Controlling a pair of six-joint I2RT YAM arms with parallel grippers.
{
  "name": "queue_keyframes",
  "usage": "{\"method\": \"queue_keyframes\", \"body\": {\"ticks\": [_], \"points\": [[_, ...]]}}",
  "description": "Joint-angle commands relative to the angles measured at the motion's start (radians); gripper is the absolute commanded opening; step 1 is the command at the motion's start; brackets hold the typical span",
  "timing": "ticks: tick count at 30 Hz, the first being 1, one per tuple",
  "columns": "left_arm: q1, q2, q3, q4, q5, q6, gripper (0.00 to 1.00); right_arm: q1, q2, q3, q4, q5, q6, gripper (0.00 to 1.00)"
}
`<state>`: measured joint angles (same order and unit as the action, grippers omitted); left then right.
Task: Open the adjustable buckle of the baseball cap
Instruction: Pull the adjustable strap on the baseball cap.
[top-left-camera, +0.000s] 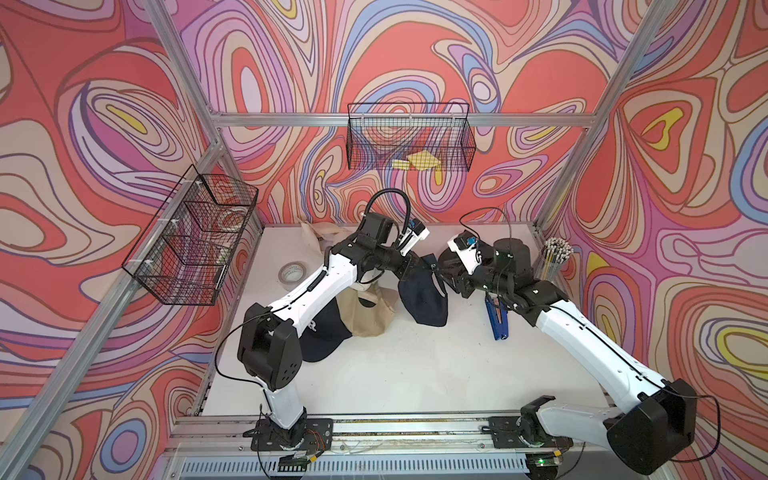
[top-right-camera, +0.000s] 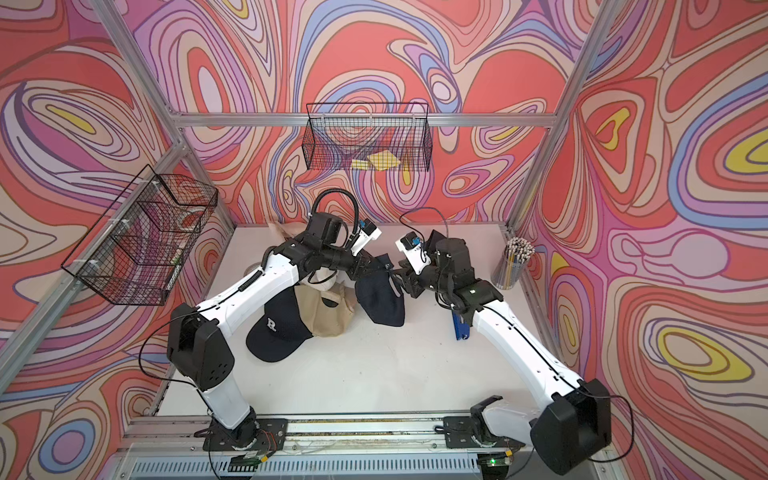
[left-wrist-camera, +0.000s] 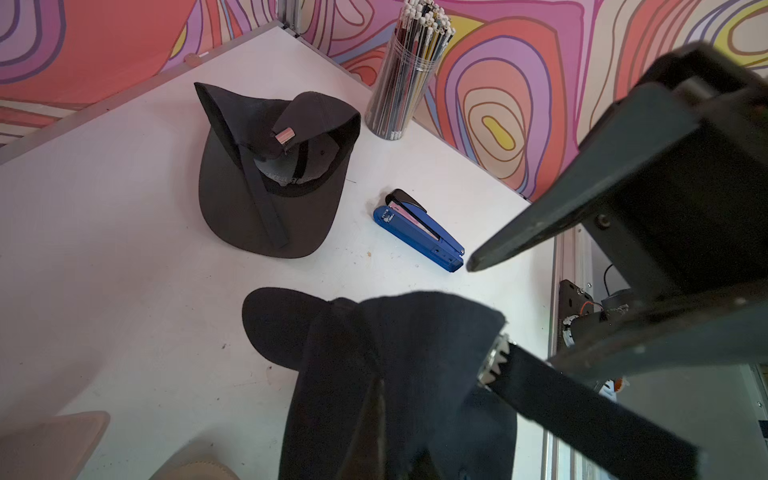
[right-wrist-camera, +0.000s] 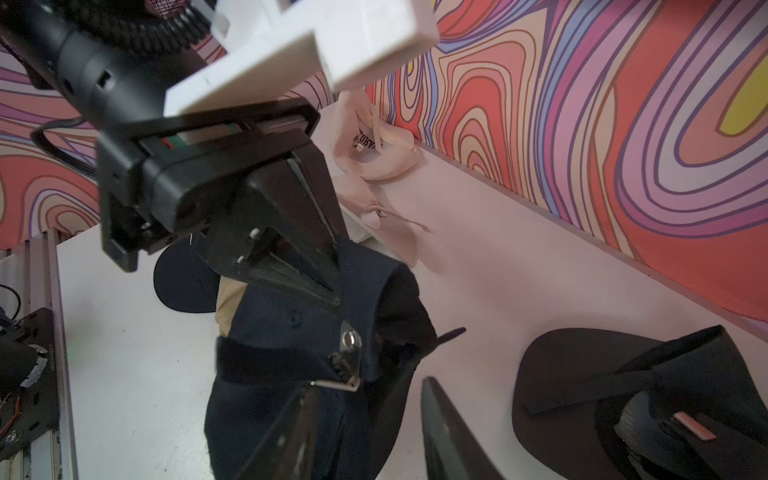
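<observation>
**Item:** navy cap (top-left-camera: 424, 299) — hanging off the table (top-left-camera: 415, 374) between the arms, with your left gripper (right-wrist-camera: 334, 286) pinched shut on the cloth just beside the buckle (right-wrist-camera: 348, 361).

**Handling:** light, floppy fabric; only the brim and the small metal buckle are stiff, and the buckle is probably slick. Take the strap (left-wrist-camera: 582, 411) close to it.

**Right gripper** (right-wrist-camera: 368, 382): jaws apart at the buckle, holding nothing.

**Nearby:** black cap (left-wrist-camera: 266, 199), stapler (left-wrist-camera: 419, 230), pencil cup (left-wrist-camera: 407, 75), tan cap (top-right-camera: 328, 311) — none blocks you.
</observation>
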<state>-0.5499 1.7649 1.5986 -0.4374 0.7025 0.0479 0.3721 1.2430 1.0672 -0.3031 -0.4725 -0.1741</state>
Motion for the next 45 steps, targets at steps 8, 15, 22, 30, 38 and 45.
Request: {"method": "queue_keyframes", "body": {"ticks": [8, 15, 22, 30, 38, 45], "points": [[0.004, -0.041, -0.017, 0.034, 0.044, -0.005, 0.0, -0.068, 0.028, -0.049, 0.071, -0.229, 0.013, 0.38], [0.004, -0.035, -0.011, 0.04, 0.058, -0.016, 0.0, -0.079, 0.054, -0.055, 0.083, -0.294, -0.009, 0.35], [0.004, -0.036, -0.008, 0.042, 0.063, -0.019, 0.0, -0.088, 0.077, -0.055, 0.109, -0.333, -0.018, 0.27], [0.003, -0.03, -0.004, 0.045, 0.061, -0.024, 0.01, -0.097, 0.082, -0.057, 0.131, -0.357, -0.02, 0.01], [0.007, -0.049, -0.029, 0.023, -0.048, 0.022, 0.73, -0.107, 0.076, -0.055, 0.148, -0.362, -0.028, 0.0], [0.022, -0.114, -0.153, 0.132, -0.051, 0.161, 0.85, -0.108, 0.098, -0.048, 0.163, -0.426, -0.039, 0.0]]}}
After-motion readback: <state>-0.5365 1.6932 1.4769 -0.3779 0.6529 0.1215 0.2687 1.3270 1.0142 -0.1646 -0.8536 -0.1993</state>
